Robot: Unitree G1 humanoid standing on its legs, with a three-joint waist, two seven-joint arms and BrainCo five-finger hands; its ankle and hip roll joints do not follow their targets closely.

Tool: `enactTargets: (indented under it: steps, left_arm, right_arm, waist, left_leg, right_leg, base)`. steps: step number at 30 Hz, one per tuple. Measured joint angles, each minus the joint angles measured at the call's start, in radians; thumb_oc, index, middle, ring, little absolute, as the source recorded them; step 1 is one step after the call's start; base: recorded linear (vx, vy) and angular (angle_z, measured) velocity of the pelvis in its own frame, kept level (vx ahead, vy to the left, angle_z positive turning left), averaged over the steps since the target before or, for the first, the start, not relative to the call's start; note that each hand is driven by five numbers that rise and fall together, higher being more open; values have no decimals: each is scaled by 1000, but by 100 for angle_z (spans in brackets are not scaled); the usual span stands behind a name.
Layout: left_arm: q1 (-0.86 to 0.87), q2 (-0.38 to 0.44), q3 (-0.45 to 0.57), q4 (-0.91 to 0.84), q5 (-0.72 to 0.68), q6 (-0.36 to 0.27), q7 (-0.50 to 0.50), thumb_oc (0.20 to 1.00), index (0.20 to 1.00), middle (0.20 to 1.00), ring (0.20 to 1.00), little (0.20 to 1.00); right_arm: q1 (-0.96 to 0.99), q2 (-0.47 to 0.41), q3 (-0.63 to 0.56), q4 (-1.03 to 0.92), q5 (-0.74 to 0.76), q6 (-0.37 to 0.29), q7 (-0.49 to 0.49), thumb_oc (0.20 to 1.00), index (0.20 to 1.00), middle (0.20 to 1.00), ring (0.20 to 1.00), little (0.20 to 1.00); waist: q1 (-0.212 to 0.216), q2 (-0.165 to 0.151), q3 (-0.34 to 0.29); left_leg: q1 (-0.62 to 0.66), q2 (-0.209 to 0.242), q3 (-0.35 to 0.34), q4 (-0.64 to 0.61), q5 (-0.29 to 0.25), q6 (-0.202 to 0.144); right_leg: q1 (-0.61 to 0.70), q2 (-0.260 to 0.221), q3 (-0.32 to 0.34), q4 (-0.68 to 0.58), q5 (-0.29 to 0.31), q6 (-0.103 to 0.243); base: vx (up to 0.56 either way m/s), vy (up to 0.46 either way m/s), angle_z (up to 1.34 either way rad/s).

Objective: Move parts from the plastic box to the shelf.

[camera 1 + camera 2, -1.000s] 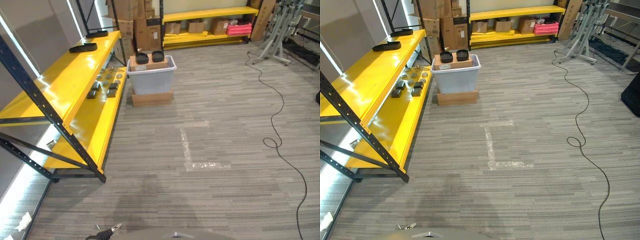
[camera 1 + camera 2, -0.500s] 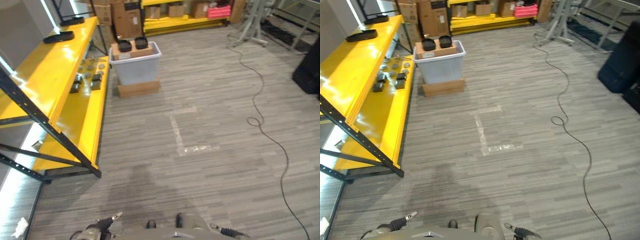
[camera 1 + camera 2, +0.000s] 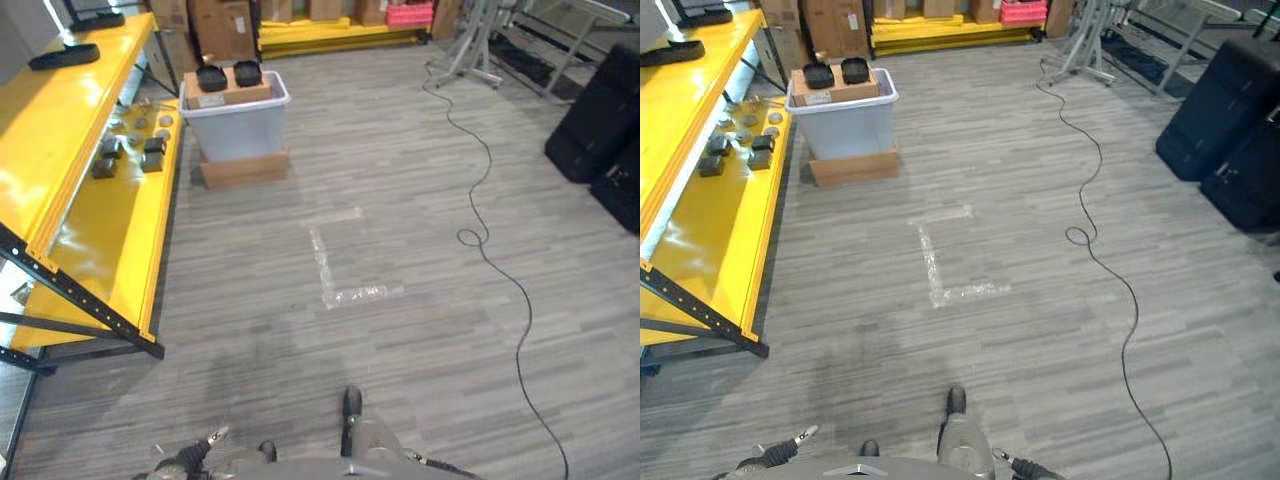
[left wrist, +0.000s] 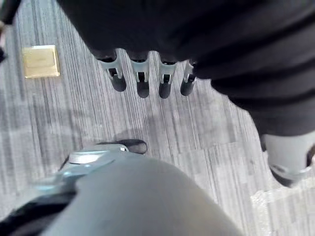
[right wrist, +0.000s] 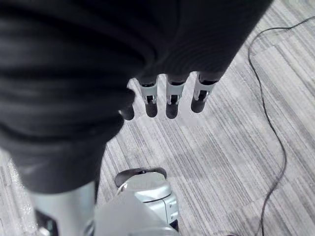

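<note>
Both hands hang empty, fingers relaxed and loosely straight: left hand [image 4: 147, 78], right hand [image 5: 170, 98], over carpet. Far ahead-left, the plastic box [image 3: 236, 130] holds black parts [image 3: 211, 77] beside the yellow shelf [image 3: 70, 200]. Best walk up square between box and shelf before reaching.

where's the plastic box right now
The plastic box sits on a cardboard base on the floor, far ahead and left, beside the yellow shelf.

Yellow shelf [image 3: 90, 230] bears small parts [image 3: 128, 158].
</note>
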Motion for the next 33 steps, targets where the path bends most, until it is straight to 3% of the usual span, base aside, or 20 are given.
enactTargets:
  steps: [4,8,9,10,12,13,15,16,17,20,22,23,24,25,27,28,29,31,32,33]
  left_arm:
    - [16,-12,63,0,-66,1,-20,1000,1000,1000,1000,1000]
    - [-12,0,122,22,-135,-11,-21,1000,1000,1000,1000,1000]
    - [-45,6,143,34,-153,-15,-21,1000,1000,1000,1000,1000]
    - [-48,14,157,29,-164,-12,-20,1000,1000,1000,1000,1000]
    - [-63,34,167,22,-168,-10,-25,1000,1000,1000,1000,1000]
    - [-72,14,157,24,-168,-11,-30,1000,1000,1000,1000,1000]
    - [-61,1,150,27,-178,-3,-34,1000,1000,1000,1000,1000]
    - [-57,-8,147,52,-190,1,-32,1000,1000,1000,1000,1000]
    - [-64,-1,149,82,-208,1,-30,1000,1000,1000,1000,1000]
    - [12,-1,242,110,-208,-2,-18,1000,1000,1000,1000,1000]
    - [21,-8,258,116,-206,9,4,1000,1000,1000,1000,1000]
    - [20,-18,243,102,-196,10,6,1000,1000,1000,1000,1000]
    - [52,-51,179,69,-182,5,-1,1000,1000,1000,1000,1000]
    - [59,-55,145,49,-174,-4,-9,1000,1000,1000,1000,1000]
    - [26,-17,115,26,-164,-16,-9,1000,1000,1000,1000,1000]
    - [14,-24,81,18,-165,-18,-12,1000,1000,1000,1000,1000]
    - [18,-37,70,17,-166,-15,-14,1000,1000,1000,1000,1000]
    - [-8,-30,72,10,-168,-14,-13,1000,1000,1000,1000,1000]
    - [-9,-26,75,8,-171,-11,-13,1000,1000,1000,1000,1000]
    - [-51,4,79,27,-177,-5,-15,1000,1000,1000,1000,1000]
  right_arm:
    - [-6,-45,30,-14,-3,5,-5,1000,1000,1000,1000,1000]
    - [-3,-60,45,-43,-10,26,-8,1000,1000,1000,1000,1000]
    - [-6,-56,39,-36,-10,30,-10,1000,1000,1000,1000,1000]
    - [-7,-47,44,-38,-8,44,-18,1000,1000,1000,1000,1000]
    - [5,-31,45,-25,-6,51,-30,1000,1000,1000,1000,1000]
    - [-23,-36,36,29,-7,64,-30,1000,1000,1000,1000,1000]
    - [-48,-80,49,16,-13,75,-42,1000,1000,1000,1000,1000]
    - [-53,-95,87,6,-23,69,-43,1000,1000,1000,1000,1000]
    - [-64,-92,116,3,-46,81,-43,1000,1000,1000,1000,1000]
    - [-39,-98,155,-25,-83,78,-41,1000,1000,1000,1000,1000]
    - [-70,-81,153,24,-89,82,-41,1000,1000,1000,1000,1000]
    - [-33,-65,154,26,-88,78,-41,1000,1000,1000,1000,1000]
    - [15,-85,162,-7,-86,77,-42,1000,1000,1000,1000,1000]
    - [36,-99,161,-26,-87,70,-43,1000,1000,1000,1000,1000]
    - [22,-25,158,-52,-76,79,-54,1000,1000,1000,1000,1000]
    - [10,-45,153,-55,-77,81,-50,1000,1000,1000,1000,1000]
    - [9,-82,169,-82,-79,78,-45,1000,1000,1000,1000,1000]
    - [12,-96,182,-120,-79,64,-39,1000,1000,1000,1000,1000]
    - [11,-88,183,-123,-79,57,-37,1000,1000,1000,1000,1000]
    - [-10,-70,182,-121,-78,38,-23,1000,1000,1000,1000,1000]
  waist:
    - [14,23,-51]
    - [33,-43,-97]
    - [32,-53,-86]
    - [46,-61,-80]
    - [51,-96,-63]
    - [80,-84,-40]
    - [77,-13,4]
    - [63,36,1]
    - [71,83,17]
    - [133,66,11]
    - [180,4,2]
    - [175,-44,-17]
    - [148,60,-56]
    - [131,120,-97]
    - [112,25,-90]
    - [107,40,-99]
    - [107,83,-113]
    - [93,94,-106]
    - [88,94,-103]
    - [48,63,-70]
  left_leg:
    - [25,70,7,89,-3,-24]
    - [-195,84,-2,475,94,-113]
    - [-310,86,6,658,145,-119]
    - [-380,81,-18,767,214,-118]
    - [-538,19,7,893,222,-100]
    - [-566,1,59,727,193,-84]
    - [-550,-15,81,473,162,-89]
    - [-486,-30,109,78,172,-106]
    - [-481,-19,89,-112,197,-118]
    - [-520,70,103,-96,196,-113]
    - [-534,29,144,133,147,-42]
    - [-450,-90,199,289,93,67]
    - [-296,-85,176,213,42,121]
    - [-244,-52,138,128,64,110]
    - [-220,-164,170,160,55,142]
    - [-205,-173,176,157,37,160]
    - [-182,-157,166,119,49,140]
    - [-146,-143,132,58,40,107]
    - [-138,-135,131,55,10,53]
    - [-157,-135,124,151,-60,69]
  right_leg:
    - [60,99,-25,-9,-42,-79]
    - [102,128,-38,-81,-53,-119]
    - [98,133,-33,-77,-28,-186]
    - [98,139,-34,-78,-26,-203]
    - [113,119,-11,-154,-41,-200]
    - [133,136,4,-174,-112,-142]
    - [166,117,-21,-136,-76,-181]
    - [181,147,-22,-190,-87,-163]
    - [210,188,-3,-203,-90,-159]
    - [289,180,69,-193,-129,-141]
    - [296,116,136,-211,-153,-103]
    - [334,14,43,-155,-190,-31]
    - [234,49,-12,188,-201,-8]
    - [150,72,-42,385,-246,-1]
    - [-28,-60,49,784,-259,9]
    - [-97,-68,60,877,-237,-14]
    - [-153,-30,48,813,-228,-24]
    - [-213,41,-7,636,-228,-35]
    - [-222,66,-24,477,-211,-45]
    - [-184,67,-68,170,-173,6]
  base:
    - [327,-246,9]
    - [225,-258,18]
    - [206,-148,22]
    - [254,-66,17]
    - [274,10,10]
    - [375,76,-27]
    - [603,213,-48]
    - [778,316,-30]
    - [967,417,-51]
    - [812,387,-90]
    - [592,284,-88]
    - [547,356,-2]
    - [552,413,32]
    - [416,330,34]
    - [327,178,15]
    - [289,33,-13]
    - [380,-92,-14]
    - [542,-201,6]
    - [456,-157,48]
    - [868,-325,78]
